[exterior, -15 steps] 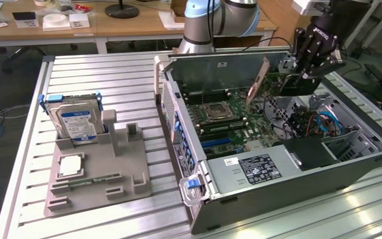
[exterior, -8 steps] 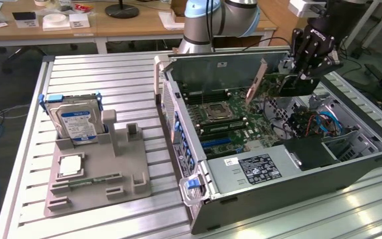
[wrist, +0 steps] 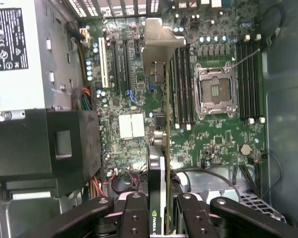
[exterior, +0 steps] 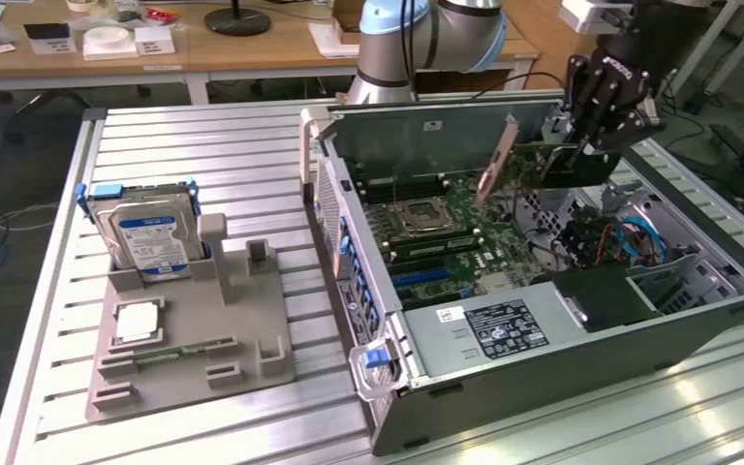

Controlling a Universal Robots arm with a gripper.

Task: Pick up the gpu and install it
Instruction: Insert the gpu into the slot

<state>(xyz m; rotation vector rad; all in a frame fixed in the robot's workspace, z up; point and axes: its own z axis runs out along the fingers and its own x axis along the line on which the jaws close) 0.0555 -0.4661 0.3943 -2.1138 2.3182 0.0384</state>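
The gpu [exterior: 542, 165] is green-boarded with a silver bracket, the pincer [exterior: 595, 145] black, the motherboard [exterior: 444, 232] green, the hard drive [exterior: 152, 237] silver with a blue-white label, the bench [exterior: 178, 145] ribbed pale grey.

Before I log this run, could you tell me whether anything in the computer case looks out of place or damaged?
Nothing looks damaged or spilled. The only thing not in place is the gpu: the tool grips it by one end, held above the motherboard and not seated in any slot.
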